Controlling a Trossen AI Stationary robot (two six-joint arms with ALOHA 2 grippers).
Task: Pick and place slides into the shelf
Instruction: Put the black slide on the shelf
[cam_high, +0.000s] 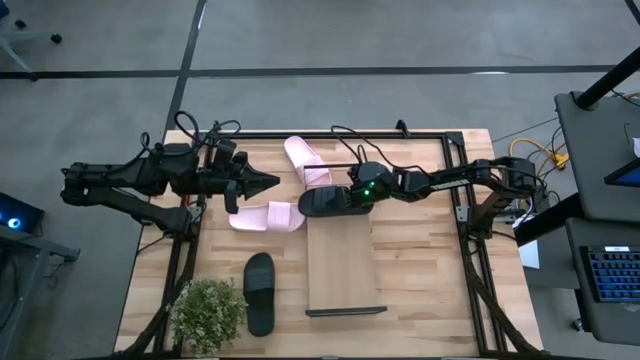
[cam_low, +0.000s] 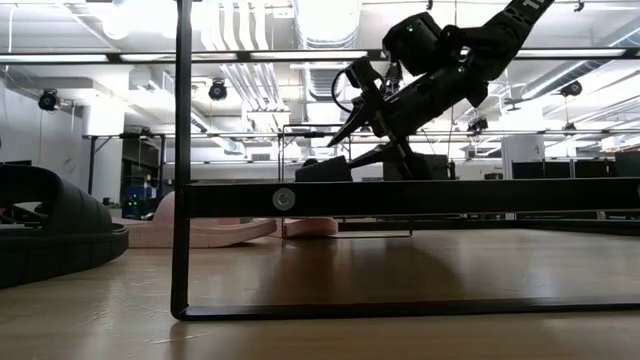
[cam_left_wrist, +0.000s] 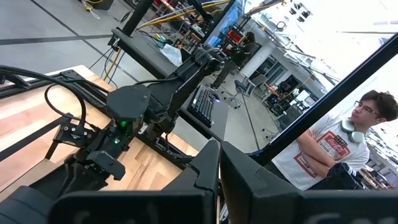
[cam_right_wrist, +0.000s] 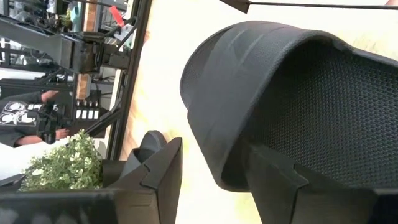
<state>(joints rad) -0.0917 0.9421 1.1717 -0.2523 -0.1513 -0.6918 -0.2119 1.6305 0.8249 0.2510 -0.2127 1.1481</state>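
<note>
two matte black jointed arms, looped black cables, green status light on right wrist, angular dark pincer fingers (cam_right_wrist: 273, 180)

2 slides matte blk (cam_high: 322, 201) (cam_high: 260, 292), 2 pale pink (cam_high: 266, 216) (cam_high: 306, 160); shelf (cam_high: 341, 265) light wood w/ blk frame.

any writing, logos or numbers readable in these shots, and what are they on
None can be read in full.
Person's white t-shirt, left wrist view: a red chest logo, too blurred to read.
Dark shirt of a person at the edge of the right wrist view: a pale print, too small to read.
Black slide on the shelf: only a textured footbed, no brand visible.
Keyboard beside the table: keys too small to read.
</note>
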